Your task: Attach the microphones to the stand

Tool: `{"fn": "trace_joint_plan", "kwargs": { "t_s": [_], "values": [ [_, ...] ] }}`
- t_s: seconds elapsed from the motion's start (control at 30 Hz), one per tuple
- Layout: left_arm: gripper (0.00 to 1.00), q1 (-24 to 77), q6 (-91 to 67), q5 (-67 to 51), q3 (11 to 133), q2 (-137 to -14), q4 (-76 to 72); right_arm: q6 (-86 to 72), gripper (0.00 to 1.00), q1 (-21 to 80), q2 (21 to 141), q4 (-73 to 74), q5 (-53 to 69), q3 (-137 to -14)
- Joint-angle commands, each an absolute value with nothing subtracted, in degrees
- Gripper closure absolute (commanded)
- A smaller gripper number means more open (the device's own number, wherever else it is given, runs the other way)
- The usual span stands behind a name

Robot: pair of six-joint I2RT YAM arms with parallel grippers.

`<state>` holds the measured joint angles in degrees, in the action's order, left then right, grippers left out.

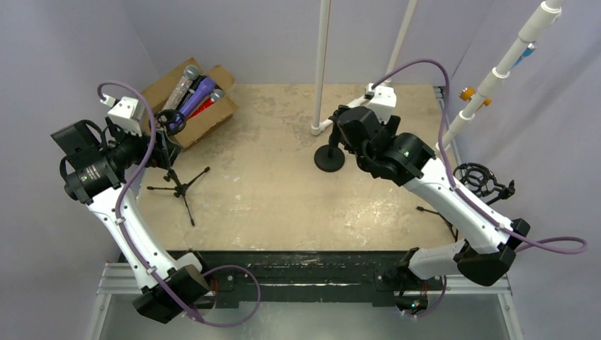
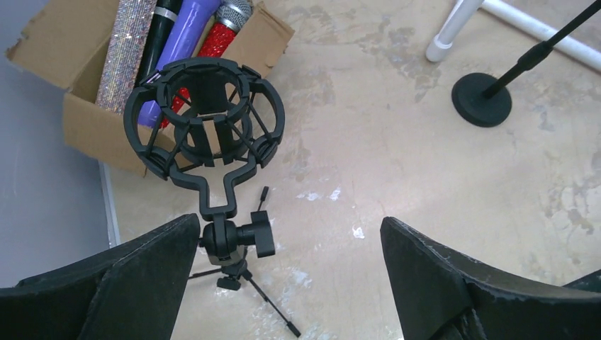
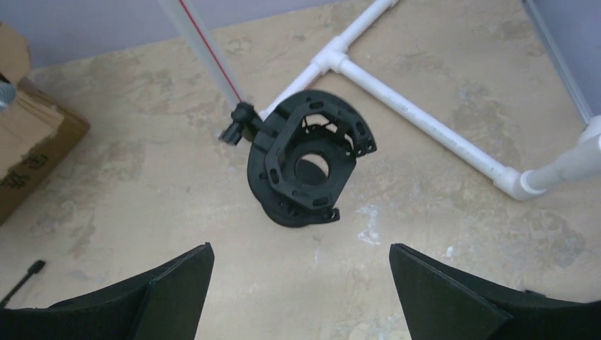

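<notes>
Table [image 1: 283, 191]: a beige, scuffed top that carries everything below.
White pipe frame [image 1: 322, 71]: uprights rise at the far side, and its foot pipes lie flat on the table.
Left arm [image 1: 124, 219]: reaches up the left side, with its wrist above the tripod stand and near the box.
Right arm [image 1: 453, 202]: angles in from the right, with its wrist over the round-base stand.
Cardboard box [image 1: 216, 117]: sits open at the far left corner of the table, flaps out.
Microphones [image 2: 186, 32]: all that show lie side by side inside the cardboard box. They are silver glitter, black, purple and red glitter, and none is on a stand. The rest of the box is hidden, so there may be more.
Tripod stand [image 1: 181, 185]: stands on the table just in front of the box with its legs spread. It carries a black ring mount [image 2: 205, 120], which is empty and stands upright.
Round-base stand [image 1: 329, 157]: sits mid-table beside a pipe foot. Its own tilted mount [image 3: 305, 166] is empty.
Third mount [image 1: 478, 177]: sits at the right table edge, partly behind the right arm.
Left gripper [image 2: 290, 283]: fingers spread wide with nothing between them, hanging just in front of the tripod's mount.
Right gripper [image 3: 301, 290]: fingers likewise parted and empty, above the tilted mount and apart from it.
</notes>
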<state>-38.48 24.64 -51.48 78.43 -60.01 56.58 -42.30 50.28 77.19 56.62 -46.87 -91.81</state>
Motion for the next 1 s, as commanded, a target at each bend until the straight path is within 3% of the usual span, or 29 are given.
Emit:
{"fn": "trace_joint_plan", "kwargs": {
  "t_s": [0.0, 0.27, 0.43, 0.57, 0.83, 0.97],
  "values": [
    [0.00, -37.7, 19.5, -55.6, 81.4, -60.1, 56.1, -36.5, 0.01, 48.4, 75.5, 51.2, -47.4, -95.2],
    [0.00, -35.0, 16.3, -52.9, 87.1, -59.9, 54.8, -32.7, 0.01, 49.5, 81.0, 46.7, -50.1, -97.4],
    [0.00, -13.4, 18.5, -36.5, 92.2, -65.2, 56.9, -32.6, 0.01, 51.7, 84.7, 45.6, -51.0, -98.2],
    [0.00, -2.5, 18.9, -27.8, 93.5, -73.6, 55.9, -33.6, 0.06, 52.5, 83.2, 42.3, -49.7, -91.4],
    [0.00, 3.8, 17.2, -10.9, 83.7, -85.4, 38.3, -36.5, 0.15, 55.3, 82.3, 33.7, -48.0, -77.1],
    [0.00, 6.3, 20.2, 3.6, 81.1, -89.6, 28.2, -37.0, 0.16, 57.0, 85.8, 31.9, -48.6, -75.2]
  ]
}}
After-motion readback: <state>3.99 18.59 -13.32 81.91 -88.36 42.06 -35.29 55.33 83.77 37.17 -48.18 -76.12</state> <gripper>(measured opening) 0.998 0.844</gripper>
